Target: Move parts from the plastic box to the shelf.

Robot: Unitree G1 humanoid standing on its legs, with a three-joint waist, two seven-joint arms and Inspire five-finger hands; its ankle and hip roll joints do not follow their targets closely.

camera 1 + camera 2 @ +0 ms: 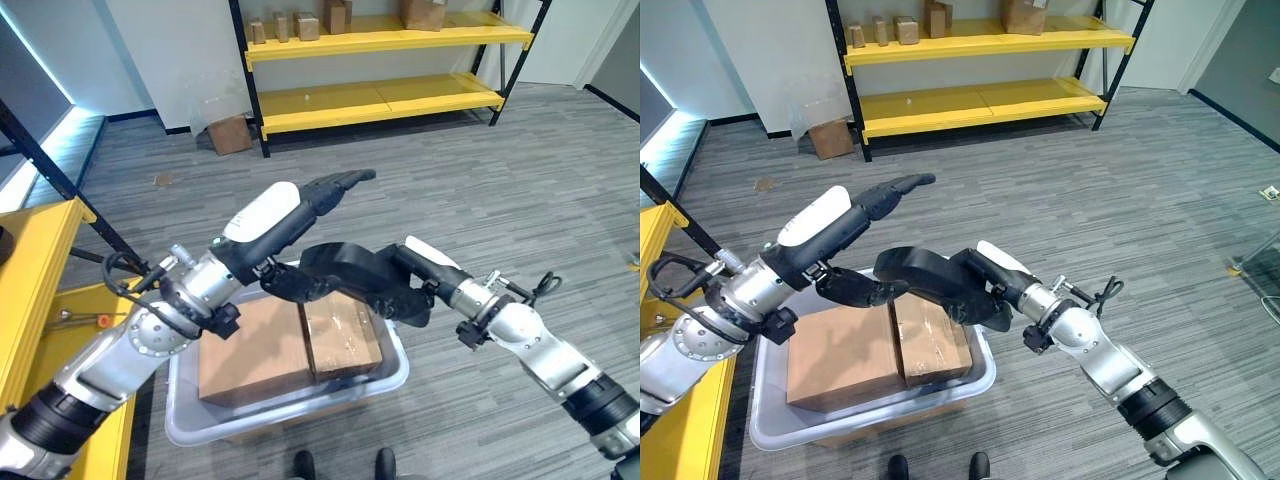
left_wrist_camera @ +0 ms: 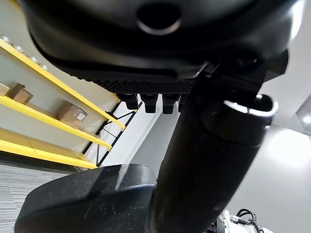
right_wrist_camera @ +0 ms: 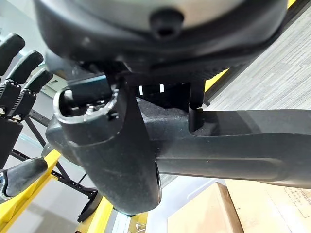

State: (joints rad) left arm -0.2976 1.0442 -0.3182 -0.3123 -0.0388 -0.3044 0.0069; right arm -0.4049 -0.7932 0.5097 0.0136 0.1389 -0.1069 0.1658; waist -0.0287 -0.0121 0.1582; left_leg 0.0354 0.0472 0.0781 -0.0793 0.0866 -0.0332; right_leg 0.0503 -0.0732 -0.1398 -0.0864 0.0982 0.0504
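Note:
A clear grey plastic box (image 1: pixel 392 378) stands on the floor just in front of me. Two brown cardboard parts lie in it side by side: a large one (image 1: pixel 250 352) and a smaller taped one (image 1: pixel 346 340). My left hand (image 1: pixel 272 222) hovers above the box's far left corner, open, its fingers (image 1: pixel 340 184) stretched up and away. My right hand (image 1: pixel 352 272) reaches in from the right and hangs just over the smaller part, shut, fingers pointing left toward the left hand. My right hand holds a curved black object. The right wrist view shows the cardboard (image 3: pixel 209 209) beneath the held black object.
A yellow three-tier shelf (image 1: pixel 380 96) stands against the far wall, with several small boxes on its middle tier. A loose cardboard box (image 1: pixel 230 133) sits on the floor beside it. Another yellow shelf (image 1: pixel 30 270) is close on my left.

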